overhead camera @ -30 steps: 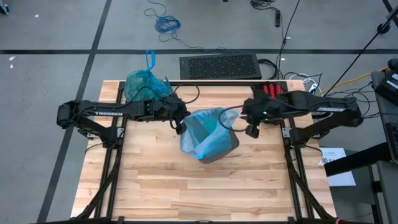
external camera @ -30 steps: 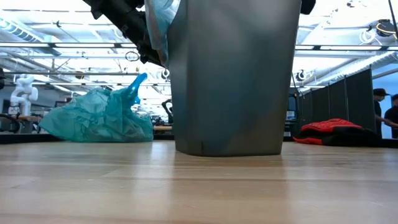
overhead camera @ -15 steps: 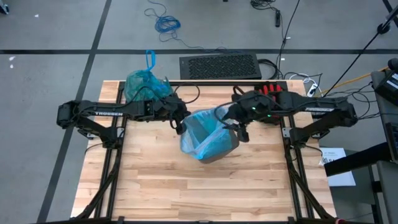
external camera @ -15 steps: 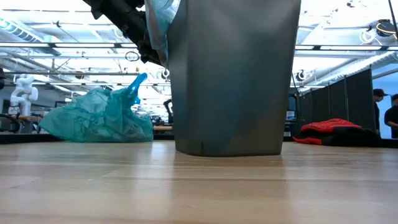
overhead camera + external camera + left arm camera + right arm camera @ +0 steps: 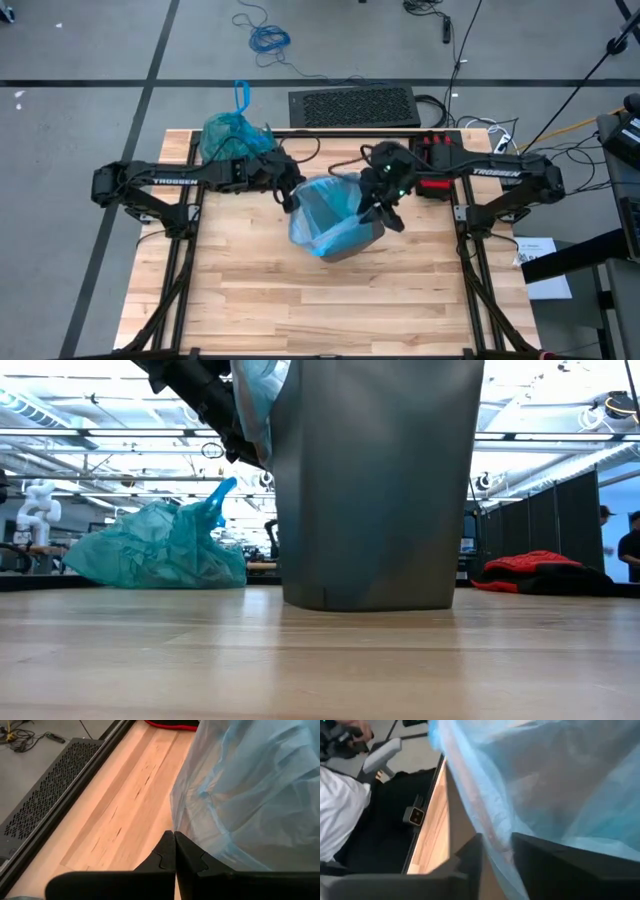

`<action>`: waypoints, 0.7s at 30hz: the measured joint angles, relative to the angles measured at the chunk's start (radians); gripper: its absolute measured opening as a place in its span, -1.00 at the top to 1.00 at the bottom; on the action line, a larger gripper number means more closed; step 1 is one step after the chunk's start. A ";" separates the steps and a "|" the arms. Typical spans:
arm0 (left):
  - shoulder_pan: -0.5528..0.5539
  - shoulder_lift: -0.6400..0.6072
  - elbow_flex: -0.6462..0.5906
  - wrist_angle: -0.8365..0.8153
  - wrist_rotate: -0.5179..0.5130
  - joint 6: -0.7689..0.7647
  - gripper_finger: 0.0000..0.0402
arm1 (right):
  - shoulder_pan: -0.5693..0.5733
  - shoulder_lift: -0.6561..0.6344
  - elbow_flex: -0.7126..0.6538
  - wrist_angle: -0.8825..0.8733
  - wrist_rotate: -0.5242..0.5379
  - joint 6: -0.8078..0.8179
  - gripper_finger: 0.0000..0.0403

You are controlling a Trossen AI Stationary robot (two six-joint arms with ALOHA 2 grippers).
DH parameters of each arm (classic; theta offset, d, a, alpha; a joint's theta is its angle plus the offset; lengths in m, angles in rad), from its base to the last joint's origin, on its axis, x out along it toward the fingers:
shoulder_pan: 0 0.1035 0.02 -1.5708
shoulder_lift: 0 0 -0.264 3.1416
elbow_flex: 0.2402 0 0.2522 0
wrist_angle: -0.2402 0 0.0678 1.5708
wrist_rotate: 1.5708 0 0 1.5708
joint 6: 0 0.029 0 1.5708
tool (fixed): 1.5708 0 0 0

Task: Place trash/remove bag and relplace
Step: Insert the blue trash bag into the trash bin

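The right gripper point(image 5: 383, 205), fingers apart astride the pale liner point(image 5: 330, 215), sits at the bin point(image 5: 375, 480) rim, frame centre. The left gripper point(image 5: 288, 196), fingers pressed together, meets the liner's opposite edge. The teal bag point(image 5: 232, 135) lies on the counter point(image 5: 300, 300), upper left. Relining is underway; next, the right fingers likely pinch and stretch the edge over the rim.
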 joint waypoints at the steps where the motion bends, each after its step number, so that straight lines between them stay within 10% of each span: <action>1: 0.001 0.000 0.000 0.000 0.000 0.000 1.00 | 0.018 -0.002 0.000 -0.001 0.019 0.001 0.61; 5: 0.000 0.000 0.000 -0.003 0.000 0.000 1.00 | 0.121 -0.022 0.000 -0.021 0.173 -0.013 0.95; 21: 0.011 0.000 0.000 -0.003 0.000 -0.001 1.00 | 0.550 -0.023 0.000 -0.089 0.781 0.199 1.00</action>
